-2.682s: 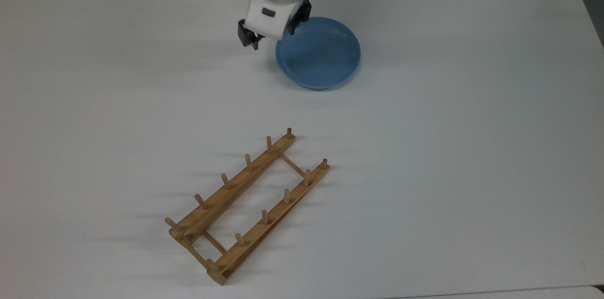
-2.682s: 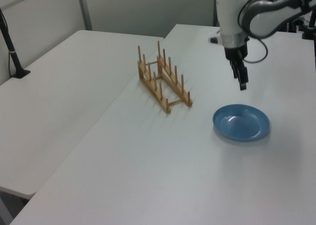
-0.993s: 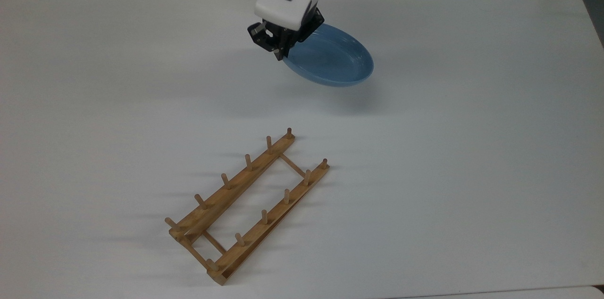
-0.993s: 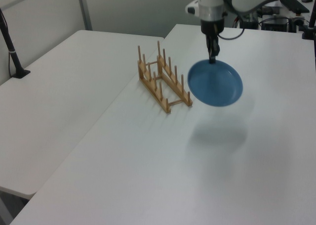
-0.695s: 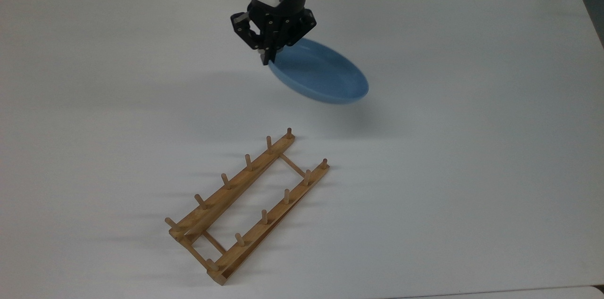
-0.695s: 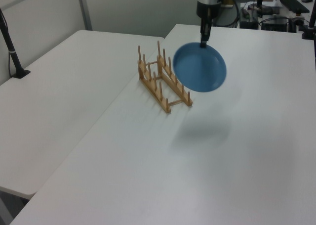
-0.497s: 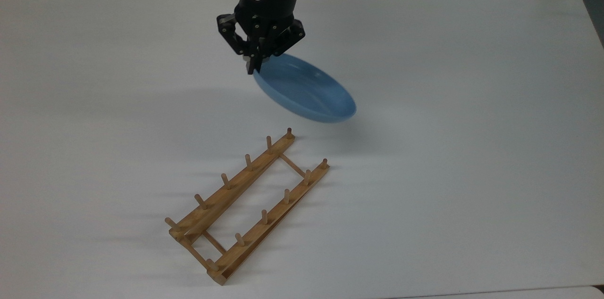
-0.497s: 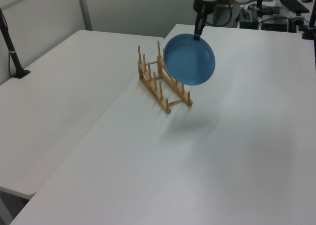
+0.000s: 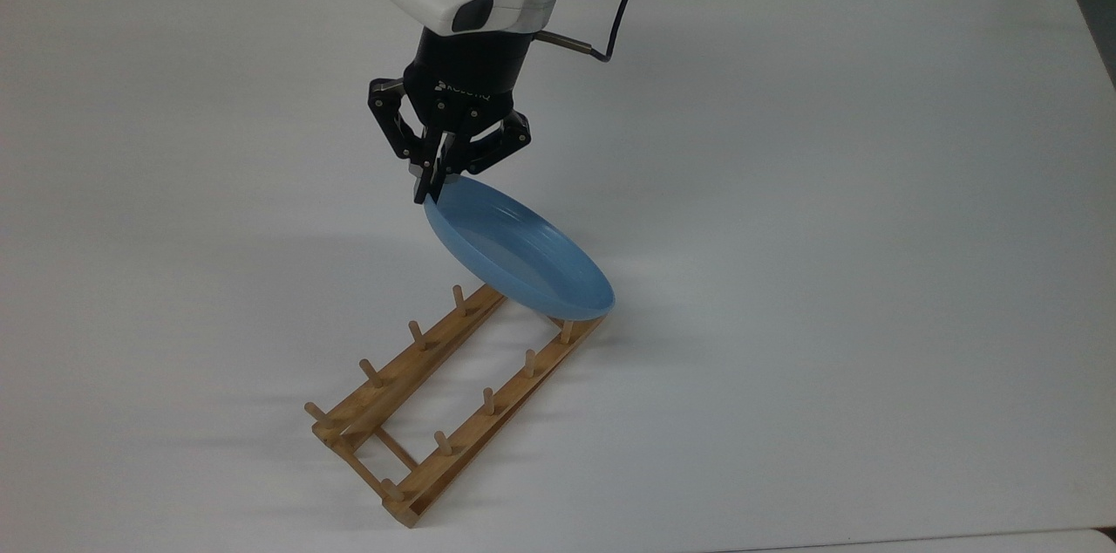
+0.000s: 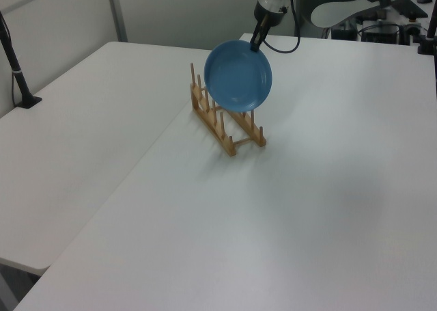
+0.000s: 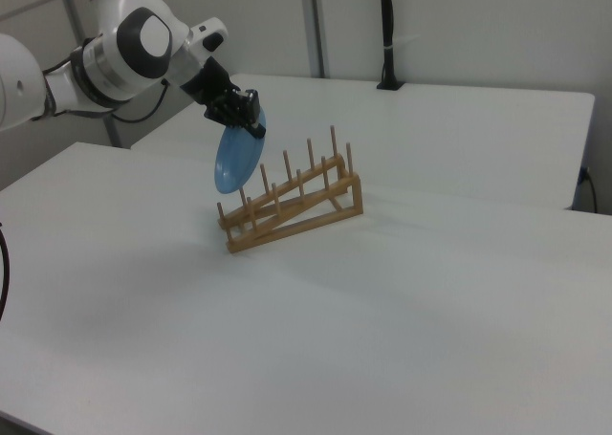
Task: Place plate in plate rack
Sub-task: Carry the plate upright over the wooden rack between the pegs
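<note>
While the hand (image 9: 433,187) is clamped on the upper rim of the plate (image 9: 521,257), the light-blue plate hangs tilted nearly on edge in the air, over one end of the plate rack (image 9: 436,396). Top view: its lower edge overlaps the rack's far pegs; contact cannot be told. Rack sits on the white surface (image 9: 828,230), other peg slots bare.
</note>
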Motion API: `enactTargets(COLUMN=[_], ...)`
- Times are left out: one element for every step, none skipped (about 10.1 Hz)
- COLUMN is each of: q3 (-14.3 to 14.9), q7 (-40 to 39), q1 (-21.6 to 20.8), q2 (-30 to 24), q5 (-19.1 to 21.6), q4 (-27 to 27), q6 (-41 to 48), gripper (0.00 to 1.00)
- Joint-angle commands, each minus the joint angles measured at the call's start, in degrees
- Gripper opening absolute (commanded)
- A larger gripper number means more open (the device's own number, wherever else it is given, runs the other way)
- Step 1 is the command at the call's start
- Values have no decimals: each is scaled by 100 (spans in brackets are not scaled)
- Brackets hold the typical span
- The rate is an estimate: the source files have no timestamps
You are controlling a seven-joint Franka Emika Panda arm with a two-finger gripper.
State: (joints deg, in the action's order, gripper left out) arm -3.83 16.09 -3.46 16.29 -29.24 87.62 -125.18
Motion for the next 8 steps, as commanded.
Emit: enactTargets(q3=[23,23,23,14,6,-12,-38,-47], q7=[761,1051,1384,1640,1756,1757,1757,1731], q1=[-23,-32,-32,-50,-67,-76,-85,-94], q2=[-56,-21,49,58,58,58,58,58], q5=[-772,-1325,-1774,-2126,-2287,-2332,-2341,-2350], q4=[1,10,10,53,106,141,168,220], q6=[-391,-445,-472,-611,-621,-621,-621,-674], gripper=[0,0,0,0,0,0,0,0])
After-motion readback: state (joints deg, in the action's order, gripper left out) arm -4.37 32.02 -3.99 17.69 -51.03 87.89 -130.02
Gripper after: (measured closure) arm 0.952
